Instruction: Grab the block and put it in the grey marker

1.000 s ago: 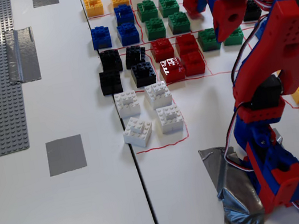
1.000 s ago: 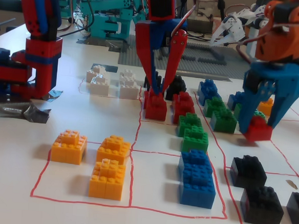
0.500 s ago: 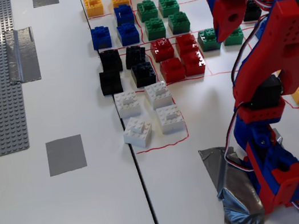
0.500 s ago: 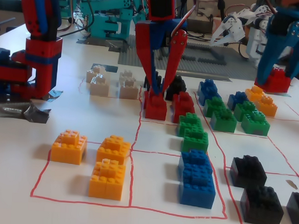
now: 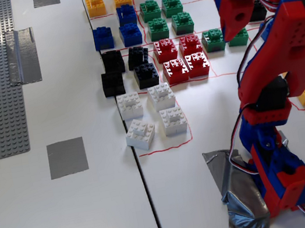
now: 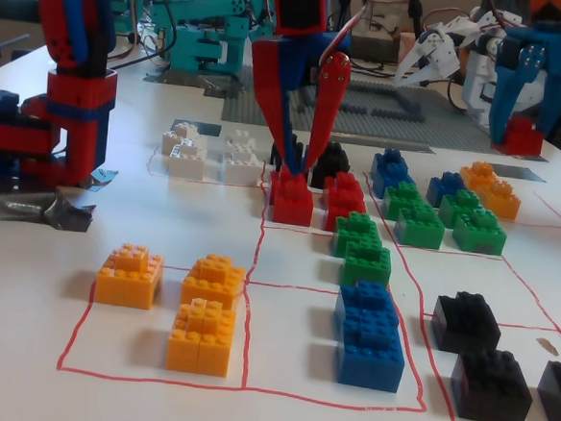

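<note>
the blue gripper [image 6: 522, 131] is squeezing the red block [image 6: 522, 137] between its two fingers, far back on the table. the green blocks [image 6: 439, 222] and orange blocks [image 6: 489, 187] are sitting in front of it, nearer the camera

**Red-and-blue printed arm**

Arm [image 5: 281, 38] built from red and blue plastic segments, mixed per link. Black servo blocks sit at the joints. Thin red, white and black cables loop along the lower links. Round holes and small screw dots mark the red upper link. Blue base [image 5: 286, 185] sits on crumpled silver tape. Gripper [image 6: 527, 102] is red and blue.
</note>
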